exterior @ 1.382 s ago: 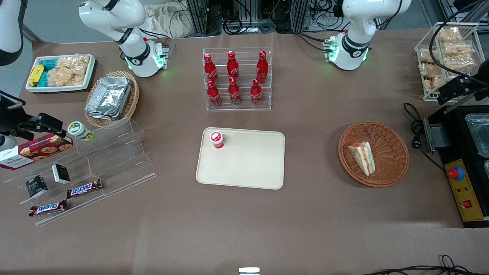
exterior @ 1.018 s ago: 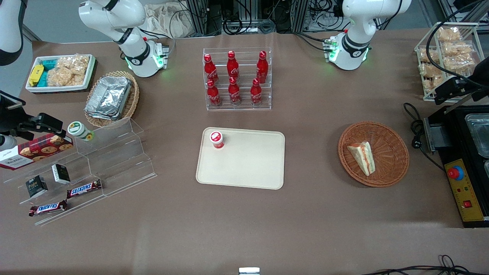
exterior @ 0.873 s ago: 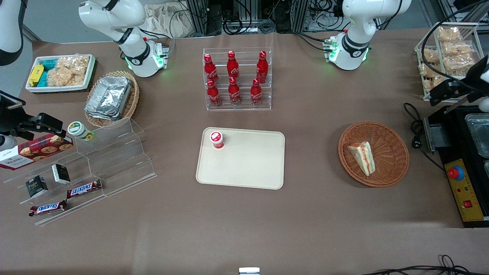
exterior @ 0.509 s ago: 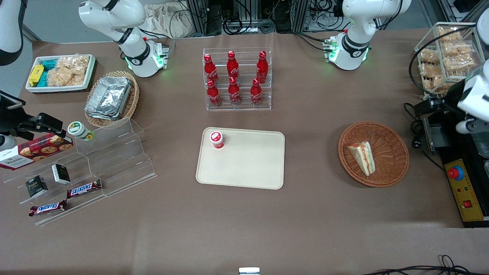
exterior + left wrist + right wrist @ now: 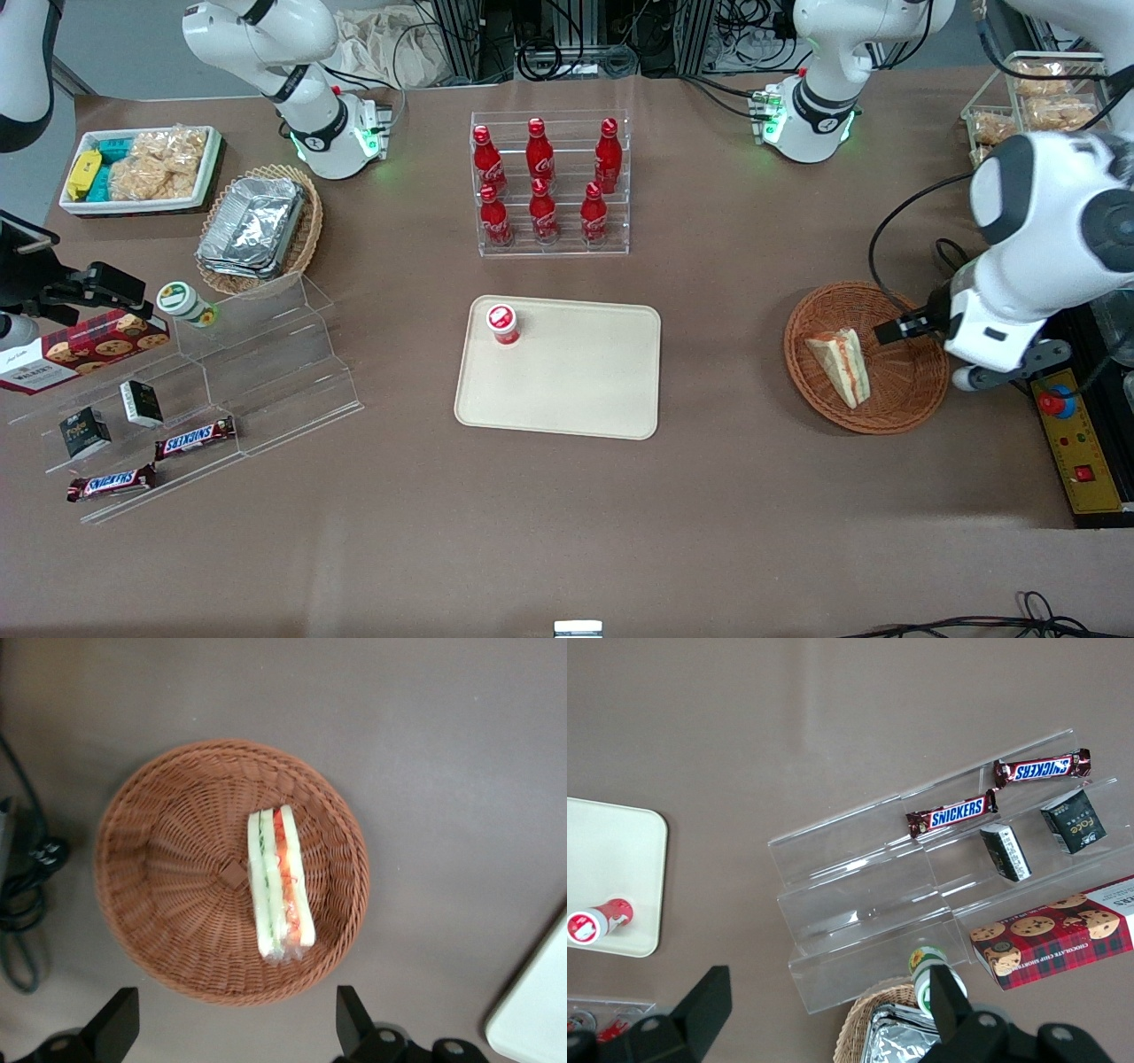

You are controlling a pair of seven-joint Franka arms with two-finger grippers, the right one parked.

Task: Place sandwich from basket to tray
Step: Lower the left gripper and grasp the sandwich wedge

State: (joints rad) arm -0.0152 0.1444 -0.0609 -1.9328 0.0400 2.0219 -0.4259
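The sandwich (image 5: pixel 842 363), a pale wedge with orange-red and green stripes, lies in the round reddish-brown basket (image 5: pixel 886 297). It also shows in the left wrist view (image 5: pixel 281 881), inside the basket (image 5: pixel 168 859). The cream tray (image 5: pixel 576 381) lies at the table's middle, toward the parked arm from the basket; its corner shows in the left wrist view (image 5: pixel 540 1010). My left gripper (image 5: pixel 1001 368) hangs high over the basket's edge toward the working arm's end. Its fingers (image 5: pixel 120 1028) stand wide apart and the gripper (image 5: pixel 235 1041) is empty, well above the sandwich.
A red-capped bottle (image 5: pixel 503 323) lies on the tray's corner. A rack of red bottles (image 5: pixel 549 186) stands farther from the camera than the tray. A black appliance with a red button (image 5: pixel 1076 425) and a cable (image 5: pixel 961 301) lie beside the basket. Acrylic steps (image 5: pixel 248 354) stand toward the parked arm's end.
My left arm has swung in from the working arm's end of the table and now hangs over the basket's edge. The sandwich and the basket have not moved.
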